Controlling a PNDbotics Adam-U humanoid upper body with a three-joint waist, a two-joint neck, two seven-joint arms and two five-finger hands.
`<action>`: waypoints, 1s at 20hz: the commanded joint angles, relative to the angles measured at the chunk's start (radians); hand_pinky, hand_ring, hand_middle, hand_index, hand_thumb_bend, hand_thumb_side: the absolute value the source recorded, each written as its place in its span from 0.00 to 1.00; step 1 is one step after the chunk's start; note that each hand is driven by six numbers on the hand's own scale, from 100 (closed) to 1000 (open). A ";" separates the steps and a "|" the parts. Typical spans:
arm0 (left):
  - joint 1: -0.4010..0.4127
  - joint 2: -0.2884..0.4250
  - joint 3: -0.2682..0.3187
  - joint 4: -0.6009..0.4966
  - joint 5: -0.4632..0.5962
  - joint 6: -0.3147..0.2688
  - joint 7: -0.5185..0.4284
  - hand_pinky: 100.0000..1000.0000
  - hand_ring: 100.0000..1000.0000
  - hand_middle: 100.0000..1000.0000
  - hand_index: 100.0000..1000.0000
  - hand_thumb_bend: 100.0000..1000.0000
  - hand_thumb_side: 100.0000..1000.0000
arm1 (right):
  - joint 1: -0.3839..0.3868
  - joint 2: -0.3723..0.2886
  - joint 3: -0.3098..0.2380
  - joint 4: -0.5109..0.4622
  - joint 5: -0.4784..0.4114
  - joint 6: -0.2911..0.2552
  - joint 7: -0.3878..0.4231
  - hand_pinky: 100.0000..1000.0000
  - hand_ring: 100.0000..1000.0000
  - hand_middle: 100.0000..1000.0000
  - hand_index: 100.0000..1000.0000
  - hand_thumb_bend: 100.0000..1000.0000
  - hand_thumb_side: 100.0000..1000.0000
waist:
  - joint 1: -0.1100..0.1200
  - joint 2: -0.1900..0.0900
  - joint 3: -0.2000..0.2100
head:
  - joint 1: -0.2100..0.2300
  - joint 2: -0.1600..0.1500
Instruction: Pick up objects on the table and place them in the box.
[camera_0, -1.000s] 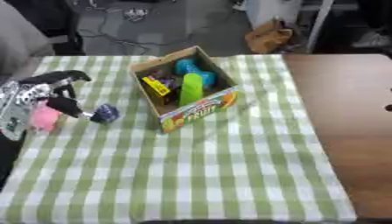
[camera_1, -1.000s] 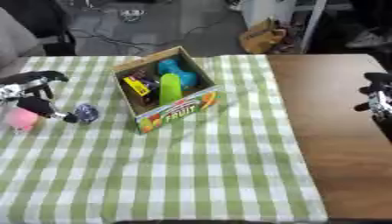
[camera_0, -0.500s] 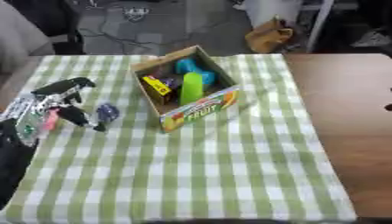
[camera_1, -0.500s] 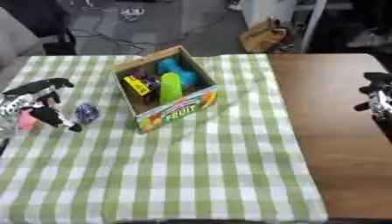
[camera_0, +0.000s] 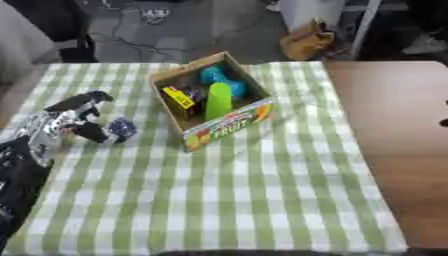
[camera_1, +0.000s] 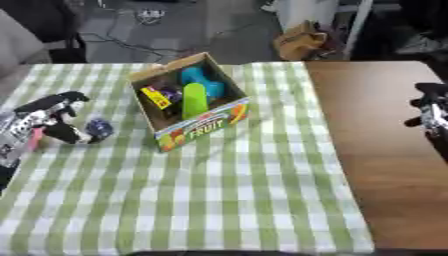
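Box (camera_0: 219, 116) at upper centre holds toys; left hand (camera_1: 35, 120) at mid-left reaches open fingers to a blue object, pink object (camera_1: 34, 138) behind them; right hand's (camera_1: 431, 111) fingers unclear

Left hand (camera_1: 39, 120) at mid-left edge, fingers open at something blue. Right hand (camera_1: 430, 109) idle at right edge.

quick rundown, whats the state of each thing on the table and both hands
box: open, upright, askew on the cloth, holding several items
green item: standing in the box
teal item: in the box, at its far end
yellow item: in the box, by its left wall
blue object: on the cloth, outside the box
pink object: under the left hand
left hand: open, fingers reaching to the blue object
right hand: idle at the right edge
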 joint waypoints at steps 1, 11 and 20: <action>-0.040 0.015 0.008 0.017 0.027 -0.020 0.008 0.60 0.77 0.90 0.89 0.56 0.27 | -0.007 -0.025 -0.004 -0.010 -0.008 -0.002 0.002 0.56 0.73 0.79 0.80 0.00 0.70 | -0.011 -0.007 -0.002 | 0.001 -0.001; -0.072 0.001 0.000 0.059 -0.003 -0.035 -0.003 0.61 0.76 0.89 0.89 0.56 0.26 | -0.007 -0.024 -0.003 -0.010 -0.009 -0.003 0.004 0.56 0.73 0.79 0.80 0.00 0.70 | -0.007 -0.006 -0.013 | -0.001 -0.001; -0.082 -0.017 -0.003 0.096 -0.062 -0.037 -0.010 0.61 0.75 0.89 0.89 0.58 0.27 | -0.006 -0.024 -0.003 -0.010 -0.011 -0.003 0.005 0.56 0.73 0.79 0.80 0.00 0.70 | -0.006 -0.005 -0.019 | -0.003 -0.001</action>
